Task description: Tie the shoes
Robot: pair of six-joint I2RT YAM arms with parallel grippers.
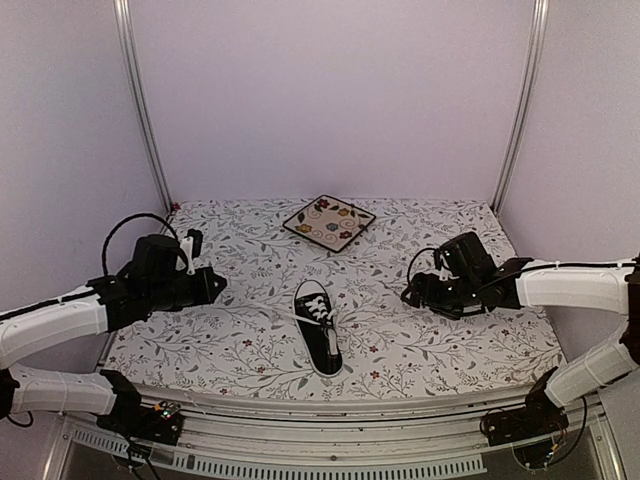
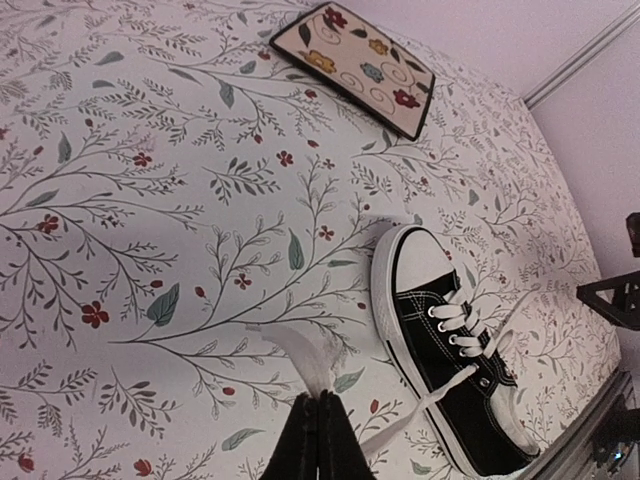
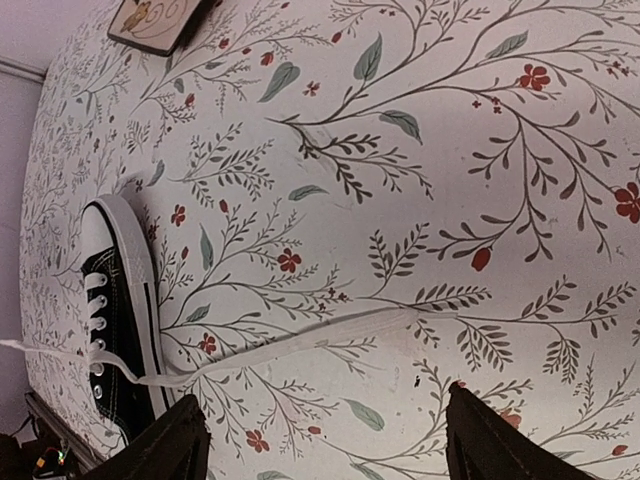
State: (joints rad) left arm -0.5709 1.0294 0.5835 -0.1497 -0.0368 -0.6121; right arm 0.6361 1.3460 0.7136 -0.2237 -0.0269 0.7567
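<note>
The shoe (image 1: 318,340) is a small black sneaker with a white toe cap, lying mid-table with its toe pointing away. One white lace (image 1: 262,306) stretches left from it to my left gripper (image 1: 215,285). In the left wrist view that gripper (image 2: 320,398) is shut on the lace (image 2: 312,358), whose end sticks out past the fingertips, with the shoe (image 2: 450,370) to the right. My right gripper (image 1: 412,293) hangs right of the shoe. It stands open (image 3: 330,440) over the other lace (image 3: 300,350), which lies flat on the cloth and runs to the shoe (image 3: 115,330).
A square floral-patterned plate (image 1: 328,222) sits at the back centre of the floral tablecloth (image 1: 450,350). Metal frame posts (image 1: 140,100) stand at the back corners. The table's front edge rail (image 1: 330,405) runs just behind the shoe's heel.
</note>
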